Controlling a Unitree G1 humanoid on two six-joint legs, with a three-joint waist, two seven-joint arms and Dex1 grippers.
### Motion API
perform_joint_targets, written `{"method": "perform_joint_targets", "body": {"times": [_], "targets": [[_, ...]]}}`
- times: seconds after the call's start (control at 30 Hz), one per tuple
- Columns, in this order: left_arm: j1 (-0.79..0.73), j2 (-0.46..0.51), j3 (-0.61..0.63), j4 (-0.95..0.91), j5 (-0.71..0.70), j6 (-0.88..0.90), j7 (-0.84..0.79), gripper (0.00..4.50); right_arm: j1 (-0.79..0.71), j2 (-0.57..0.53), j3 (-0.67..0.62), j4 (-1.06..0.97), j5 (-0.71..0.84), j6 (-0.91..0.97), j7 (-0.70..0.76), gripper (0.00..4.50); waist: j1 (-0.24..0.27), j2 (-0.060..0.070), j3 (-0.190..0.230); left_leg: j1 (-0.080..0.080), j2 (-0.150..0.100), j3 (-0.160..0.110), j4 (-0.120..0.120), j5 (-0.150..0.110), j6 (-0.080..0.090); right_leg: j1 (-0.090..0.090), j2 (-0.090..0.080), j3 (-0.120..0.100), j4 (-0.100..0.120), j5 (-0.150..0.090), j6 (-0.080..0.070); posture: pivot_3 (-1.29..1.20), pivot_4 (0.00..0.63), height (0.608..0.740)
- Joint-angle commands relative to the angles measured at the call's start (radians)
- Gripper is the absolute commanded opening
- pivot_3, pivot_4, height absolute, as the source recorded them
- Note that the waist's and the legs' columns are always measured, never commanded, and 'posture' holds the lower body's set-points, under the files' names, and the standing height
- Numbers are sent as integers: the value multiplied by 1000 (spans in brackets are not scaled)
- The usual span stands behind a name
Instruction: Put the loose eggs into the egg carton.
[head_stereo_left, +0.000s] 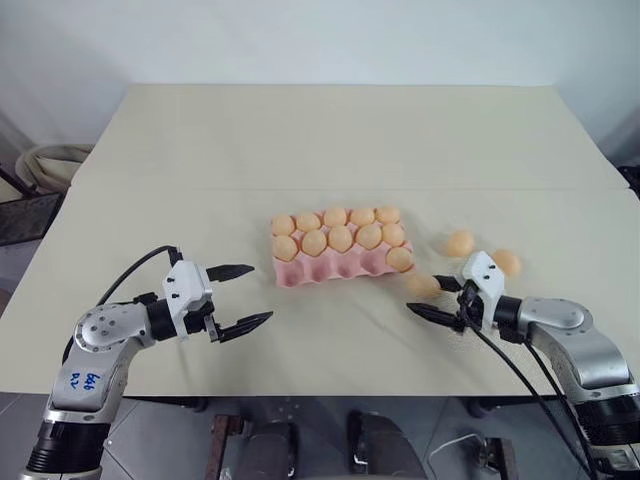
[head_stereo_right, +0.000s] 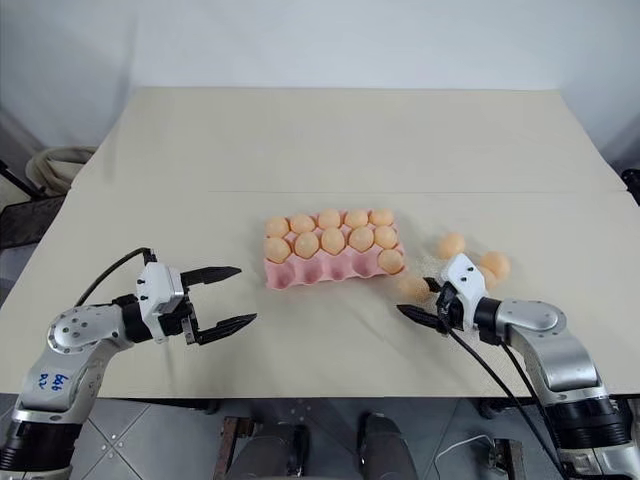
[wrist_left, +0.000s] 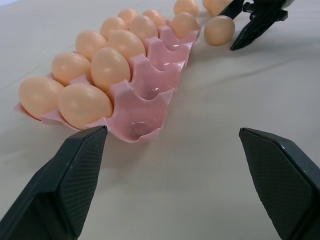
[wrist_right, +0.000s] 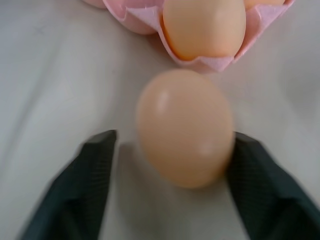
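- Your right pincer (head_stereo_left: 432, 299) has an egg (wrist_right: 184, 127) between its fingers, just off the carton's (head_stereo_left: 310, 272) near right corner, on the table (head_stereo_left: 330, 140).
- Right wrist view: one finger (wrist_right: 260, 185) touches the egg's side; the other (wrist_right: 85, 185) stands a gap off. Half closed, no firm hold yet, as I read it.
- The egg's long axis looks to run roughly along the pincer's pointing line, toward the carton; blurred, so not certain.
- Two more loose eggs (head_stereo_left: 460, 243) (head_stereo_left: 506, 262) lie beyond and to the outer side of the right pincer, near it.
- Right arm is much nearer all three; left pincer (head_stereo_left: 243, 297) is wide open, empty, with the carton's left end ahead of it.
- Eggs: smooth, pale orange-tan, alike.
- Carton: pink, back two rows full, front row holds one egg at the right end, four cups free.
- You'd finish closing, then lift to a free front cup.
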Motion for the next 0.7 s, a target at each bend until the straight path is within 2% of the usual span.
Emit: {"method": "perform_joint_targets", "body": {"times": [0.03,0.3,0.5,0.67,0.7], "targets": [[11,-2,22,-43,-16,-2,17,4500,12,7,-33,-45,22,-40,30,1816,1,0,0,0,0,0,0,0,0,0,0,0,0,0,0,0,150,740],[15,-11,25,-24,-13,-10,37,4500,33,-3,-66,-196,126,37,69,1816,0,0,0,0,0,0,0,0,0,0,0,0,0,0,0,0,150,740],[18,-16,29,-27,-13,-10,54,4500,-143,81,1,-226,103,189,-76,1816,-4,0,0,1,0,0,0,1,-1,0,0,1,1,0,0,0,150,740],[29,-17,33,-49,-15,-3,66,4500,-262,130,92,-186,41,256,-127,1816,1,0,0,0,0,0,0,0,-1,-1,0,0,1,0,0,0,150,740],[32,-17,35,-55,-16,-1,69,4500,-272,135,99,-183,39,267,-128,2016,2,0,0,-1,0,0,0,0,-1,-2,0,0,1,0,0,0,150,740]]}}
